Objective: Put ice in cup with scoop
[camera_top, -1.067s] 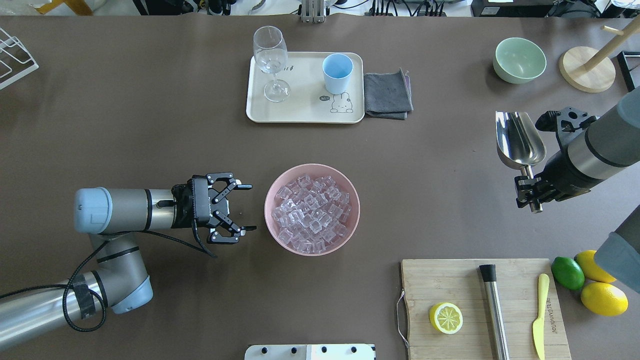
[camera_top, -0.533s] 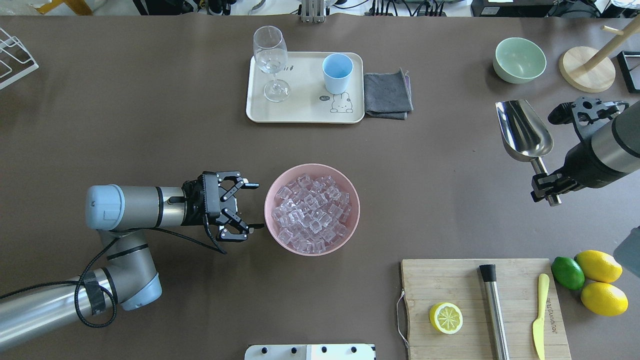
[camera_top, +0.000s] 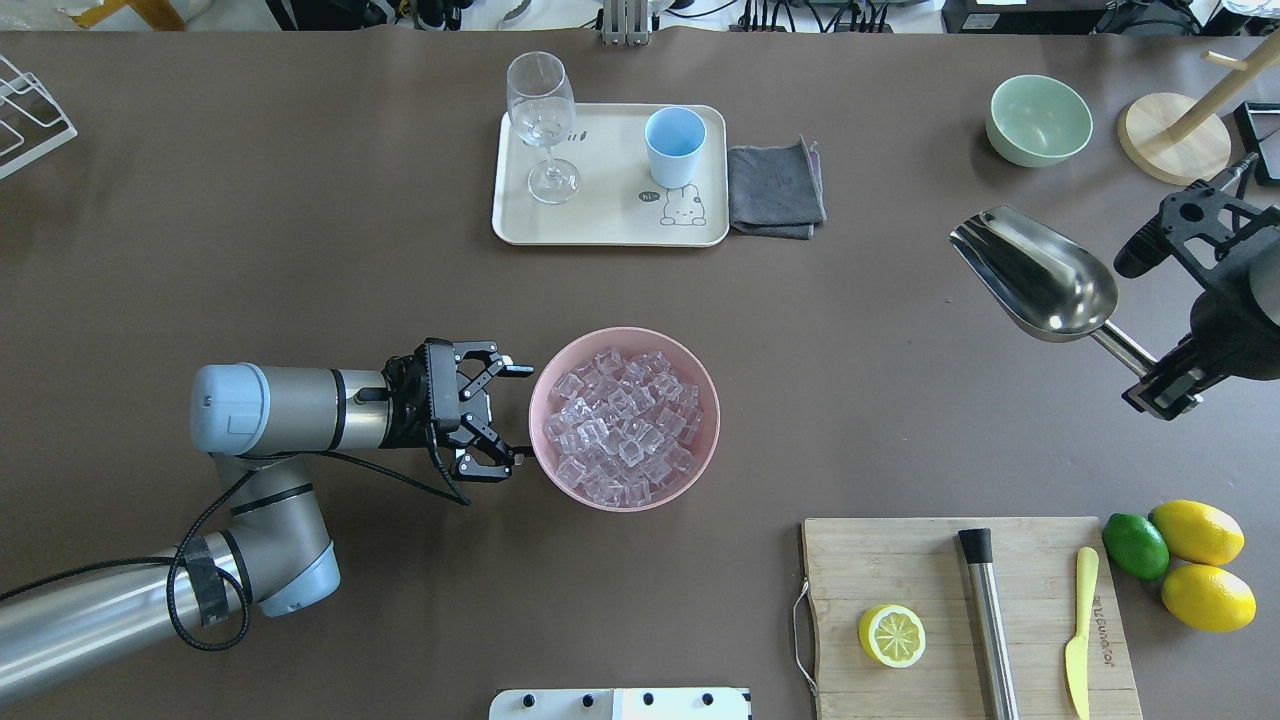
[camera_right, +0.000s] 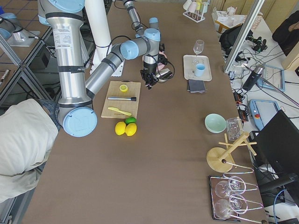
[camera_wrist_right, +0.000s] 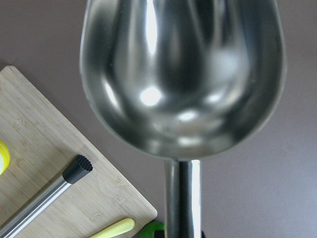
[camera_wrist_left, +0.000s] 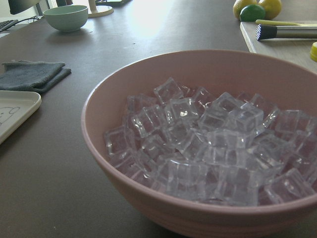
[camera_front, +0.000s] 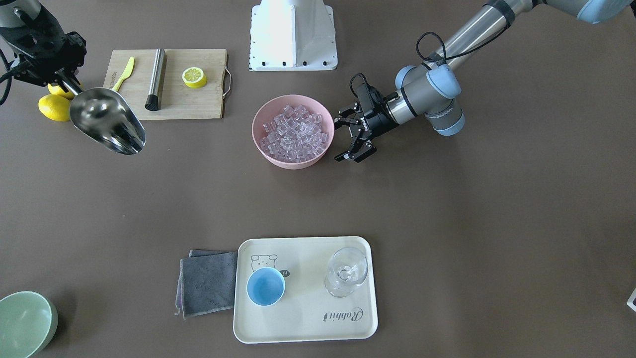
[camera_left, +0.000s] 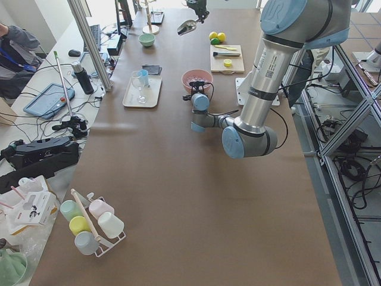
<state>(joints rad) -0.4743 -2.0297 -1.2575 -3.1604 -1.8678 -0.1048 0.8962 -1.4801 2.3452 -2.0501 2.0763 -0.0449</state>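
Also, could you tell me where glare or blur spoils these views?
Right wrist view: bright glare streaks the scoop; left wrist view: the far table is washed out, but the ice is sharp; overhead view: even light, soft shadows.

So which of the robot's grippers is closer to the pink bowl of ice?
Left. The left gripper sits open right beside the bowl, at its rim; the right gripper is far off to the other side, holding the scoop.

A stemmed glass (camera_top: 543,125) is standing on the cream tray (camera_top: 600,215); grey cloth (camera_top: 775,188) is lying just beside it; halved lemon (camera_top: 891,636) is resting on cutting board (camera_top: 880,560).
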